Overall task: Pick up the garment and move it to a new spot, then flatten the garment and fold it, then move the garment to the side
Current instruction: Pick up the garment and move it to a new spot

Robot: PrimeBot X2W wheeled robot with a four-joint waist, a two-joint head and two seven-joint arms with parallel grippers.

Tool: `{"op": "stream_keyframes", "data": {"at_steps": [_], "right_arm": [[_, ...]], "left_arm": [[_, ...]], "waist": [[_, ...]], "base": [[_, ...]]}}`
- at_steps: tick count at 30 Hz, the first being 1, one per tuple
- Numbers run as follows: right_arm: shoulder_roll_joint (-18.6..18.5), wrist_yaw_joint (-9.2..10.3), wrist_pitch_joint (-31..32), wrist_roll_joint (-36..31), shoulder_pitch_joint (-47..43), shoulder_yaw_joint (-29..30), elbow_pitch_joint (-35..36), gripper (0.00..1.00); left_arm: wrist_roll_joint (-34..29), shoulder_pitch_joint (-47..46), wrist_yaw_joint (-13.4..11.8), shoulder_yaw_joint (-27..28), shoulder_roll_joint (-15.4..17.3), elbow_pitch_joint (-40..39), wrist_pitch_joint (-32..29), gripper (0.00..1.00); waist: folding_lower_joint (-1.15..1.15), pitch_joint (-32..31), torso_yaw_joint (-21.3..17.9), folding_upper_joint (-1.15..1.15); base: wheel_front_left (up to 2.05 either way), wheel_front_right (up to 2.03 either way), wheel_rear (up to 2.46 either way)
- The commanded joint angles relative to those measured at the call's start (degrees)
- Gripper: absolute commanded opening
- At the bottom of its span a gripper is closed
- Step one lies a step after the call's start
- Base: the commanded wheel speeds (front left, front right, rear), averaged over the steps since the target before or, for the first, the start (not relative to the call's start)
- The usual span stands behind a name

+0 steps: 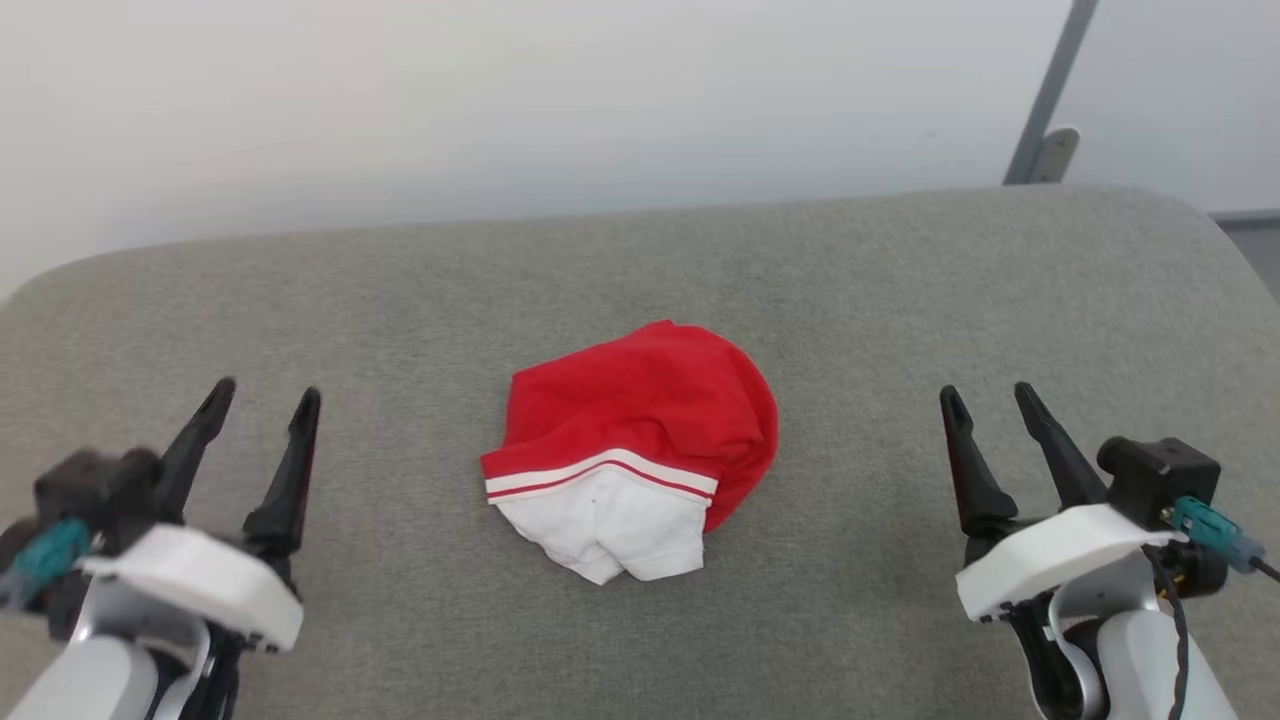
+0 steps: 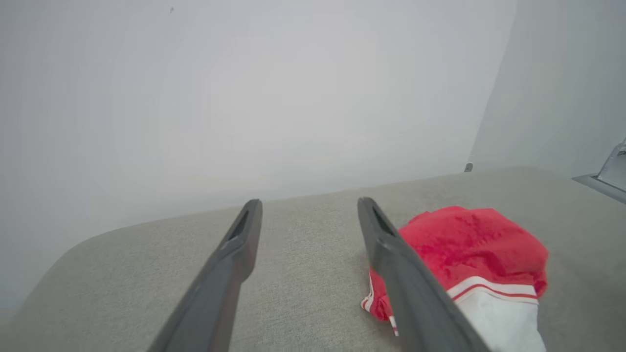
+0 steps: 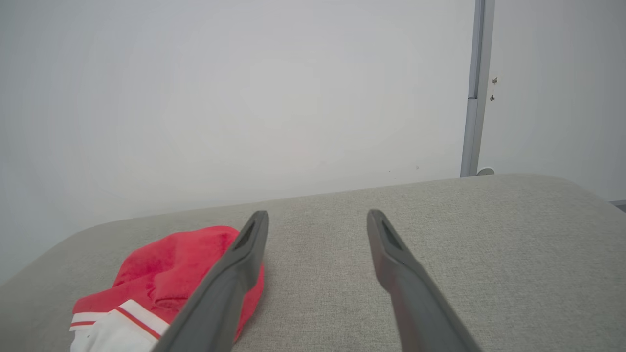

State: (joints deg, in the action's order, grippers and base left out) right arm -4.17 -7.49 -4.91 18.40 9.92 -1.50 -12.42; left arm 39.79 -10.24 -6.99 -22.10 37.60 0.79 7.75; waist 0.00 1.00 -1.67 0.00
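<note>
Though bunched into a rounded heap, the garment lies at the middle of the grey padded surface, with its red part on the far side and its white part, edged with striped trim, on the near side. A dark speck on the white is too small to identify. The left claw and right claw stand wide, holding nothing, well apart from the garment on either side. Behind are a pale wall and a grey post at far right. In each wrist view one finger overlaps the garment's edge. The right wrist view also shows small marks beside the post.
</note>
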Motion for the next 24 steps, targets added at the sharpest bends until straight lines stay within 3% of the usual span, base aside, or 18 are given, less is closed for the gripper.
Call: {"op": "stream_keyframes", "data": {"at_steps": [1, 7, 14, 24], "right_arm": [[-0.3, 0.0, 0.3, -0.2, -0.6, 0.2, 0.2, 1.0], [-0.9, 0.0, 1.3, -0.3, -1.9, 0.9, 0.9, 1.0], [-1.1, 0.0, 1.8, -0.2, -3.3, 1.6, 1.5, 1.0], [-0.4, 0.0, 1.4, -0.6, -5.5, 2.2, 1.6, 1.0]], "left_arm": [[-0.1, 0.9, -0.3, 0.4, -0.1, -0.2, 0.9, 1.0], [1.2, 7.3, -1.9, 3.9, -1.1, -0.3, 6.0, 1.0], [-1.3, 13.0, -2.4, 8.9, -4.2, -0.2, 7.4, 1.0], [-7.7, 20.0, 2.4, 18.4, -13.0, -1.4, 7.5, 1.0]], "waist": [[0.0, -0.8, 0.8, 0.0], [0.0, -1.8, 2.0, 0.0], [0.0, -2.5, 2.6, 0.0], [0.0, -3.1, 3.2, 0.0]], "base": [[0.0, 0.0, 0.0], [0.0, 0.0, 0.0], [0.0, 0.0, 0.0], [0.0, 0.0, 0.0]]}}
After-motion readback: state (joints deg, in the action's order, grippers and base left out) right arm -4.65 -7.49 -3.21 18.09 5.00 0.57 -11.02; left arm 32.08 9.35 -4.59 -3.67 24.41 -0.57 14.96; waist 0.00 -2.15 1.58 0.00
